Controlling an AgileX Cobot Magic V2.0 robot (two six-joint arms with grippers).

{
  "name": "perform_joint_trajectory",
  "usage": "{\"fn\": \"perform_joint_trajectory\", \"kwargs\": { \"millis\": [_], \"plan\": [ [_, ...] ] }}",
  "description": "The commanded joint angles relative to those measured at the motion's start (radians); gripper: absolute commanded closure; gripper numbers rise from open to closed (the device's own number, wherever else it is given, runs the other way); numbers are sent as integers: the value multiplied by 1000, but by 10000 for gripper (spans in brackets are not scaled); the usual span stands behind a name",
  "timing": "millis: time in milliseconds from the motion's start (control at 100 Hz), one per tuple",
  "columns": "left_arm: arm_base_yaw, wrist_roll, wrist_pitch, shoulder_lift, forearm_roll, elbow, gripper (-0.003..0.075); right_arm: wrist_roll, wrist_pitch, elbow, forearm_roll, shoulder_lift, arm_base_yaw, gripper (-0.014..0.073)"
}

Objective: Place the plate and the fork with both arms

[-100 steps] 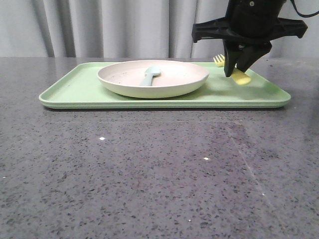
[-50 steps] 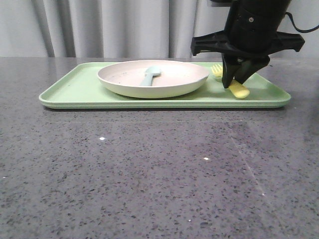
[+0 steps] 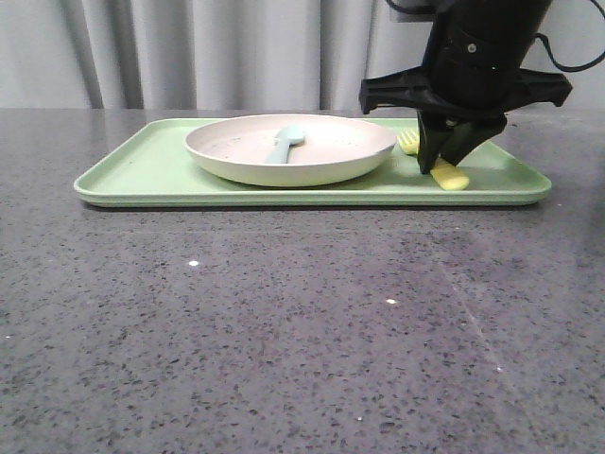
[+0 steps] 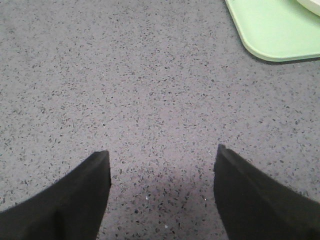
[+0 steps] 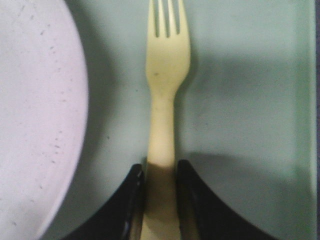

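Front view: right pincer (image 3: 437,161) lower than a second ago, yellow fork (image 3: 444,172) brought down from mid-air to rest on or just above the tray (image 3: 132,175), just right of the plate (image 3: 289,148); contact not certain. Judged: plate already set on the tray, fork placement near complete, release not yet made. Tray rectangular, light green, matte, with a low raised lip; plate round, shallow, cream-white, faintly specked, carrying a pale blue spoon (image 3: 285,142). Tabletop (image 3: 284,322) dark grey speckled stone, slightly glossy; grey pleated curtain (image 3: 189,52) at the far side. Left wrist view: left pincer (image 4: 161,195) held over bare tabletop, black fingers wide apart, nothing between them; rounded corner of the tray (image 4: 270,35) close by. Right wrist view: right pincer (image 5: 160,210) clamped on the flat handle of the fork (image 5: 164,100), black fingers (image 5: 131,205) pressed against both sides; smooth plastic, short tines pointing away from the pincer, plate rim (image 5: 40,115) just beside, not touching.
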Motion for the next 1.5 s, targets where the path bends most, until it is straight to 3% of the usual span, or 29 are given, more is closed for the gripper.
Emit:
{"fn": "perform_joint_trajectory", "kwargs": {
  "millis": [0,180,290,570,920,1490],
  "plan": [
    [2,-11,-61,3,-3,-29,279,-13,-36,-20,-6,-44,-5,480],
    [2,-11,-61,3,-3,-29,279,-13,-37,-20,-5,-44,-5,288],
    [2,-11,-61,3,-3,-29,279,-13,-37,-20,-5,-46,-5,237],
    [2,-11,-61,3,-3,-29,279,-13,-35,-20,-21,-144,-5,237],
    [2,-11,-61,3,-3,-29,279,-13,106,-1,-213,-447,-5,242],
    [2,-11,-61,3,-3,-29,279,-13,194,380,-306,-993,-5,242]
  ]
}}
